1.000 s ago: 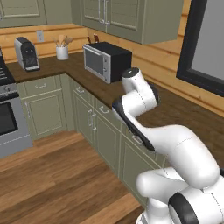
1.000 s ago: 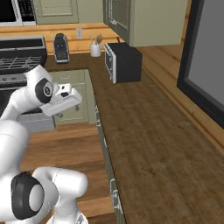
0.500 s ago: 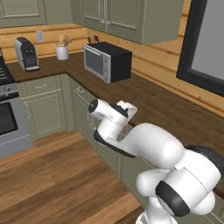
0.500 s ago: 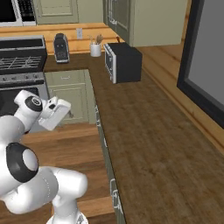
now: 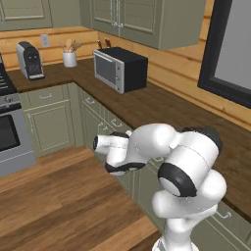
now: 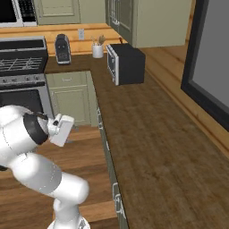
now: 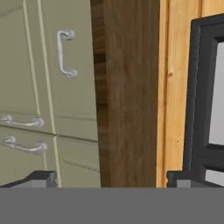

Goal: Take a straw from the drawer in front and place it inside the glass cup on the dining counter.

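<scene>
the end effector (image 7: 111,177) is seen spread wide open, nothing held between its fingertips (image 7: 41,177), aimed sideways at sage-green cabinet fronts with silver handles (image 7: 65,53) under a dark wood tabletop (image 7: 127,87). the drawer cannot be told apart.

Light: we see even, soft brightness throughout, with no clear source.
Shadows: faint, only beneath the wall cabinets (image 5: 147,19).
Glare: a mild sheen on the arm (image 5: 162,142).
Sharpness: we find the rendering slightly soft; the hand view looks blurriest.
</scene>
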Controlling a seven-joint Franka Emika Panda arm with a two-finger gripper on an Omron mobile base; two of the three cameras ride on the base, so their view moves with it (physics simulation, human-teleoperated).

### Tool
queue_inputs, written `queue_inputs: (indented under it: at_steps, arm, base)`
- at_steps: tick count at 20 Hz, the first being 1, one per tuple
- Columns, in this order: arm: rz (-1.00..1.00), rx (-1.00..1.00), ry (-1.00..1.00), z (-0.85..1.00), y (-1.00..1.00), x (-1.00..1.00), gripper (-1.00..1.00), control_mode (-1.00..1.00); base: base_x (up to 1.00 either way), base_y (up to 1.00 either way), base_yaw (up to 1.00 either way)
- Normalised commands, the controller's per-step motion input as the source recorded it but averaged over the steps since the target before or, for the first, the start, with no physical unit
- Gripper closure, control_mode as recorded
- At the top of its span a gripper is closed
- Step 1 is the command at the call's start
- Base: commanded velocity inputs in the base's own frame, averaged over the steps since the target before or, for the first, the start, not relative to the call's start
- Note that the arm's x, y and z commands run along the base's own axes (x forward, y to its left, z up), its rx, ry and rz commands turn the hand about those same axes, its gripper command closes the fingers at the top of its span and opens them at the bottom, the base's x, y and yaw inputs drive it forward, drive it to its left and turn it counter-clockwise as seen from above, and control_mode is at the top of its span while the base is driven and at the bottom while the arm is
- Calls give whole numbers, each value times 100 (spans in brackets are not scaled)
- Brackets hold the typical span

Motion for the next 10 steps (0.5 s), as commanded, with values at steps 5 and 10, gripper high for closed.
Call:
queue_inputs:
  at_steps: [5,10]
  arm:
    - [-12,-8,0,-60,-24,30,-100,-100]
    - [-8,-5,0,-52,-24,31,-100,-100]
  base:
    - [0,0,0]
    - [0,0,0]
